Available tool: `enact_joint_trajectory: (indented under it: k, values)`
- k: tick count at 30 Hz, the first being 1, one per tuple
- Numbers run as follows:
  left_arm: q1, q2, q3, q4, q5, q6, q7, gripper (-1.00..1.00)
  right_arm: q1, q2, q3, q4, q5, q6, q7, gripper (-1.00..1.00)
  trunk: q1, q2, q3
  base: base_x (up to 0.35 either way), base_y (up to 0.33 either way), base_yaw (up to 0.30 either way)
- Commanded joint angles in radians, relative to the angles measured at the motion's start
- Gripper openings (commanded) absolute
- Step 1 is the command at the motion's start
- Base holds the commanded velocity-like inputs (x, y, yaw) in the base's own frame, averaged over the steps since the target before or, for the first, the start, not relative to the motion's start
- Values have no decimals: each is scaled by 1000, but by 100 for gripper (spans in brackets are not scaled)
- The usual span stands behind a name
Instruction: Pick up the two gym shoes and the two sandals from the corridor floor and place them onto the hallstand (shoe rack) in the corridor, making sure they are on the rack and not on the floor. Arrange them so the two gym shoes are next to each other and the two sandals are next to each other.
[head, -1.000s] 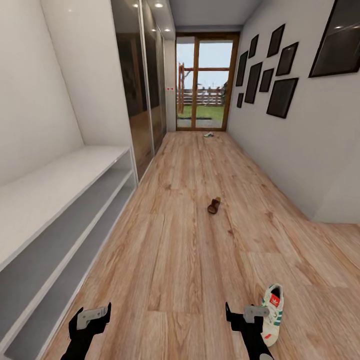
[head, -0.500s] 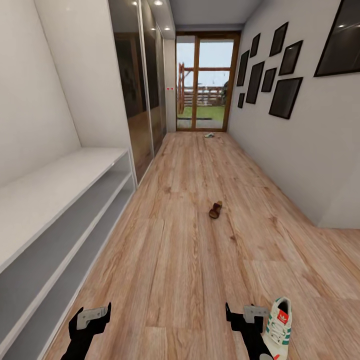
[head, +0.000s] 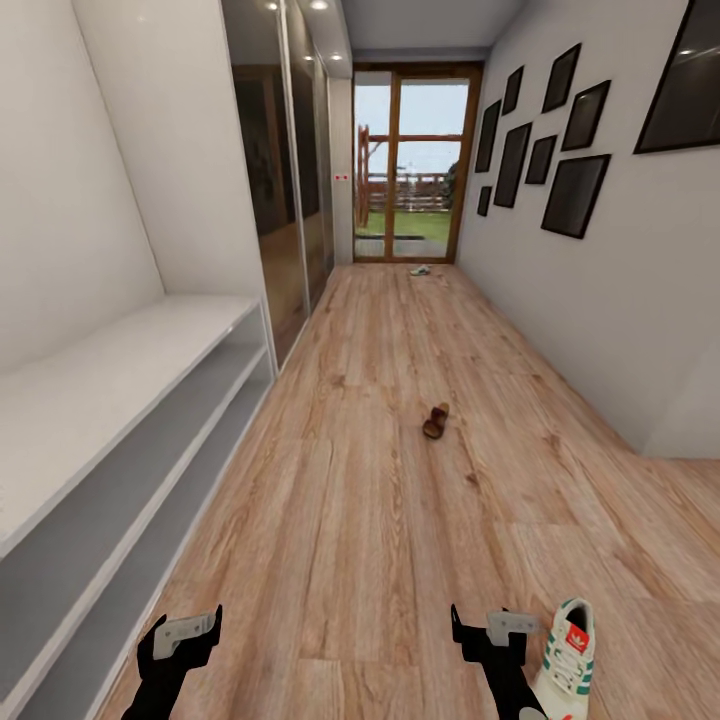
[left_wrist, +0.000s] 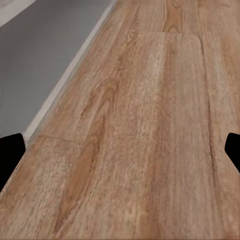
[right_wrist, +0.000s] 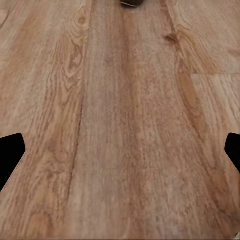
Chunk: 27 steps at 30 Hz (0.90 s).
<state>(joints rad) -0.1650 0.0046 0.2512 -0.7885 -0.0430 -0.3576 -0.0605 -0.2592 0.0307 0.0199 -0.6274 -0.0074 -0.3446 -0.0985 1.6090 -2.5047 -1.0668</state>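
View has swung: gym shoe (head: 567, 650) slid to lower right corner, sandal (head: 435, 421) mid-frame. Left hand (head: 186, 640) and right hand (head: 496, 634) both spread wide, empty. Hallstand (head: 120, 370) at left. Suggest: stop, lower right hand squarely over shoe.

The right wrist camera looks down on the corridor floor (right_wrist: 125, 140), light brown wood planks with long grain lines running away from the gripper. A dark knot sits in the wood toward 1 o'clock, and a plank seam crosses at about 2 o'clock. At 12 o'clock, far ahead, a small dark brown shape lies on the boards; it is cut by the frame edge, probably a sandal (right_wrist: 131, 3). The two black fingertips (right_wrist: 10, 157) of the right gripper (right_wrist: 120, 157) appear at 9 o'clock and 3 o'clock, set wide apart, with bare floor between them.
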Motion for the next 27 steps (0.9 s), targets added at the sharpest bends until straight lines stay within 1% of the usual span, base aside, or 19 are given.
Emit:
enact_joint_trajectory:
  k: [1,8,13,27]
  values:
    - [0,0,0,0,0,0,0,100,0,0,0,0,0,0,0,100,0,0,0,9,194,0]
    - [0,0,0,0,0,0,0,100,0,0,0,0,0,0,0,100,0,0,0,5,206,0]
    - [0,0,0,0,0,-1,0,100,0,0,0,0,0,0,0,100,0,0,0,2,136,0]
    - [0,0,0,0,-1,0,0,100,0,0,0,1,0,0,0,100,0,0,0,1,44,0]
